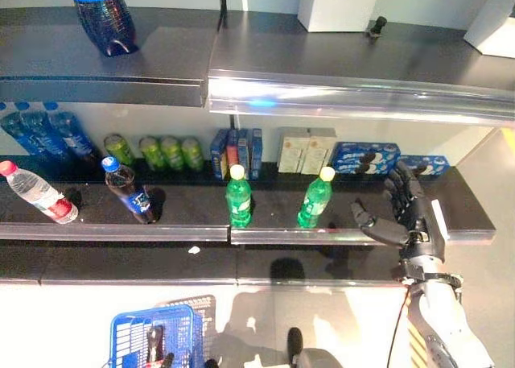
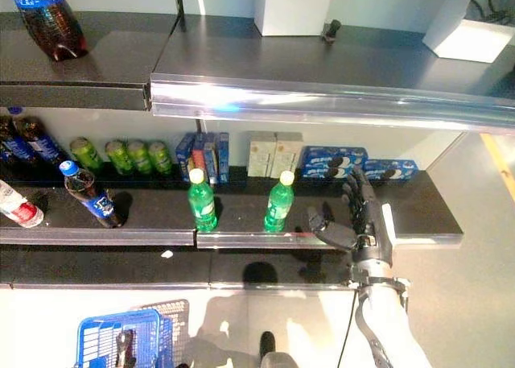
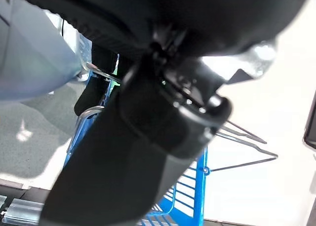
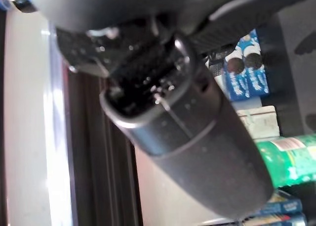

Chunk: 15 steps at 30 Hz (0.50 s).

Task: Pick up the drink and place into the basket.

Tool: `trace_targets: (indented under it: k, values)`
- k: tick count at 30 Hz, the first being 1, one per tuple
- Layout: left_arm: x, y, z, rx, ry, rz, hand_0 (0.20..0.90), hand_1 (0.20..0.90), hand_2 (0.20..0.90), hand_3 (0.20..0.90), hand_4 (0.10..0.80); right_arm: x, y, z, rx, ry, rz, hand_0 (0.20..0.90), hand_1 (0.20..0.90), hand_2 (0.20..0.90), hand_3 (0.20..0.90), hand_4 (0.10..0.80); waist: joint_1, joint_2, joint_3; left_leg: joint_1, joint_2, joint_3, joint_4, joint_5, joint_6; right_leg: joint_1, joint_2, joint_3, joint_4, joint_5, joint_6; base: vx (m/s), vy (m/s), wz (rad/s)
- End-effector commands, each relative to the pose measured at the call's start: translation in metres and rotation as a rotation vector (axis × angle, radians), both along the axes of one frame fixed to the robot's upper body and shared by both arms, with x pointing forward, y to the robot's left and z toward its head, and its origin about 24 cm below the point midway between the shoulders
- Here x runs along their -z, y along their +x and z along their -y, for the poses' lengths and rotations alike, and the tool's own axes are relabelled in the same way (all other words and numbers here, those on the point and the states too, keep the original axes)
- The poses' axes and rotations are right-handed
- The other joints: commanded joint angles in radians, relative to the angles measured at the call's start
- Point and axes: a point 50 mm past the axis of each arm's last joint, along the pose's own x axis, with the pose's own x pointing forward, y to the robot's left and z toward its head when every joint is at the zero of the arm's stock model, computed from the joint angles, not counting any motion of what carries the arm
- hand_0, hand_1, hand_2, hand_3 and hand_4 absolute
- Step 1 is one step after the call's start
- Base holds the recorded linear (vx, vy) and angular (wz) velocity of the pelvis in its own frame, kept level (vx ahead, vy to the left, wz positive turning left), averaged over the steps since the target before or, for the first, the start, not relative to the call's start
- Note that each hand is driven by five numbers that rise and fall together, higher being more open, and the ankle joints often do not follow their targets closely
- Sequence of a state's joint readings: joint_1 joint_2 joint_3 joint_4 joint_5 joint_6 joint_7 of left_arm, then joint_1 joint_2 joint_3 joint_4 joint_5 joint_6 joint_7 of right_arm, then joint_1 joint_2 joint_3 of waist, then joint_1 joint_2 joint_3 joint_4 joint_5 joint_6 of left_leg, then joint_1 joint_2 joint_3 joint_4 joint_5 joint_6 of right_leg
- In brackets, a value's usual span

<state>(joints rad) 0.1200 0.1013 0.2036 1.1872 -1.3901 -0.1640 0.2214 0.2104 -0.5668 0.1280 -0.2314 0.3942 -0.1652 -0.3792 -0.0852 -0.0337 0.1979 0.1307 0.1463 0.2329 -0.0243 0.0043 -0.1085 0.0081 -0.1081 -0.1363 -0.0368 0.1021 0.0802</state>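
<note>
The long dark shelf (image 1: 451,199) is carrying most things here, with a second shelf (image 1: 338,58) hanging over it. The blue basket (image 1: 153,336) is hanging above the floor in front, and the left hand (image 1: 154,345) is showing at its handle; its fingers are too hidden to tell how they are set.

The right hand (image 1: 402,211) is hovering at the shelf edge with its fingers (image 1: 400,192) spread straight and the thumb sticking out, holding nothing. Just beside the thumb, apart from it, a green bottle (image 1: 315,197) with a yellow cap is standing upright near the front lip. A twin green bottle (image 1: 238,196) is standing farther out on the same side, then a leaning dark cola bottle (image 1: 129,191) with a blue cap, and a tilted clear water bottle (image 1: 39,192) with a red cap farthest of all.

Behind the fingertips, blue biscuit packs (image 1: 366,157) are lining the back wall, with pale cartons (image 1: 306,150), small blue boxes (image 1: 237,152) and green cans (image 1: 161,152) running away from the hand. Nothing is sitting between the thumb and the nearest green bottle.
</note>
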Motion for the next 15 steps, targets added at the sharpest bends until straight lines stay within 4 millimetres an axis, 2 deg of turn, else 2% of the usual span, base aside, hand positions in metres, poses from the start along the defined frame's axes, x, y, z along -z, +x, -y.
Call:
trace_targets:
  k: [1, 6, 15]
  values:
    - [-0.013, 0.012, -0.035, -0.032, 0.171, 0.054, 0.300, 0.300, 0.300, 0.200, 0.100, -0.059, 0.020, -0.013, -0.015, 0.031, 0.361, 0.900, 0.900, 0.900, 0.900, 0.800, 0.027, -0.011, 0.060, -0.118, -0.008, -0.065, 0.223, -0.095, 0.036, -0.026, -0.059, -0.016, 0.212, -0.157, 0.028, -0.064, 0.010, 0.04]
    - [-0.016, 0.033, -0.031, -0.008, 0.164, 0.092, 0.300, 0.300, 0.300, 0.200, 0.100, -0.067, 0.034, -0.022, -0.022, 0.034, 0.398, 0.900, 0.900, 0.900, 0.900, 0.800, 0.044, 0.000, 0.100, -0.156, -0.017, -0.086, 0.252, -0.093, 0.036, -0.044, -0.062, -0.023, 0.234, -0.164, 0.017, -0.060, 0.016, 0.09]
    - [-0.018, 0.047, -0.030, 0.022, 0.151, 0.132, 0.300, 0.300, 0.300, 0.200, 0.100, -0.071, 0.052, -0.029, -0.028, 0.075, 0.393, 0.900, 0.900, 0.900, 0.900, 0.800, 0.075, 0.017, 0.167, -0.229, -0.027, -0.121, 0.325, -0.093, 0.034, -0.080, -0.070, -0.041, 0.284, -0.176, -0.003, -0.022, 0.014, 0.05]
